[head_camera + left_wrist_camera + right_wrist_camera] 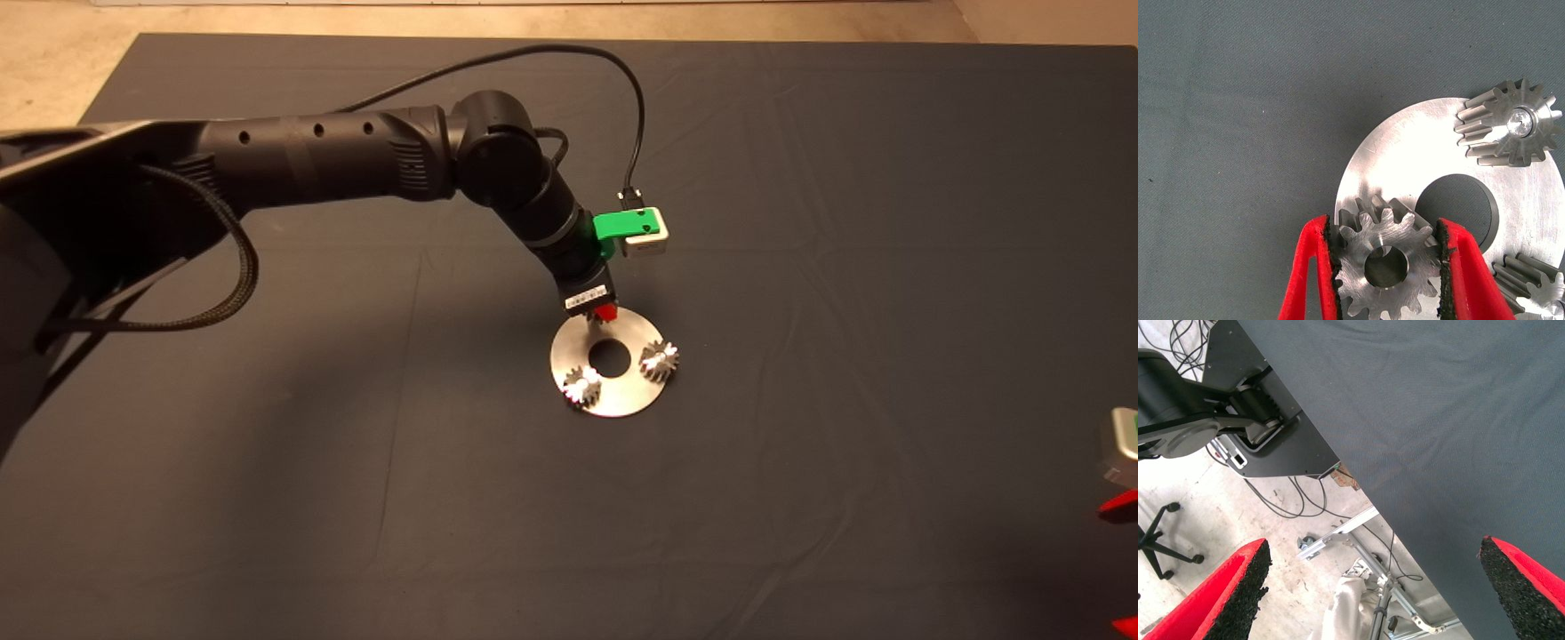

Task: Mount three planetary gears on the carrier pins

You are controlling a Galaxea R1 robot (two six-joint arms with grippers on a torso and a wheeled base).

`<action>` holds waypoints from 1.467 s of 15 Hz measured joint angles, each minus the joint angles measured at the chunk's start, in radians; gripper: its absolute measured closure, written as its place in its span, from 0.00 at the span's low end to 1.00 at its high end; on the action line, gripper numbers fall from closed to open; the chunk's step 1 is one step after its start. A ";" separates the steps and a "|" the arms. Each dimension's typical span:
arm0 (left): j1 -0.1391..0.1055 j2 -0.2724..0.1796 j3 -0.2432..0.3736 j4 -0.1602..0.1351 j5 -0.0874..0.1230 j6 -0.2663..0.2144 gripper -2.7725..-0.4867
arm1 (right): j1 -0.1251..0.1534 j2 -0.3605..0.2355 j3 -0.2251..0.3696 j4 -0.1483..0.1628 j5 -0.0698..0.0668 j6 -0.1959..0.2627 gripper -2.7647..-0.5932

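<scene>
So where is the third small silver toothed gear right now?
The third small silver toothed gear sits clamped between the left gripper's red fingers, over the flat round silver disc beside its central hole, at the mat's middle.

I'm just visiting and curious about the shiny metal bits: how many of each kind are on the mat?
Small toothed gears: 3 (one on a pin, one at the disc's edge, one held in the left pincer)
Round disc with a centre hole: 1
Total: 4
</scene>
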 joint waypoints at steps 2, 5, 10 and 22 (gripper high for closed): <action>0.000 -0.007 0.000 0.001 0.011 0.005 0.98 | 0.000 0.000 0.000 0.000 0.000 0.000 0.20; 0.001 -0.016 -0.002 -0.001 0.017 0.006 0.98 | 0.000 0.002 0.000 0.000 0.001 0.000 0.20; 0.001 -0.016 -0.002 -0.001 0.016 0.008 0.98 | 0.000 0.002 0.000 0.000 0.000 0.000 0.20; 0.033 0.009 -0.008 0.021 0.057 0.011 0.98 | 0.014 0.005 -0.007 0.000 0.011 0.000 0.20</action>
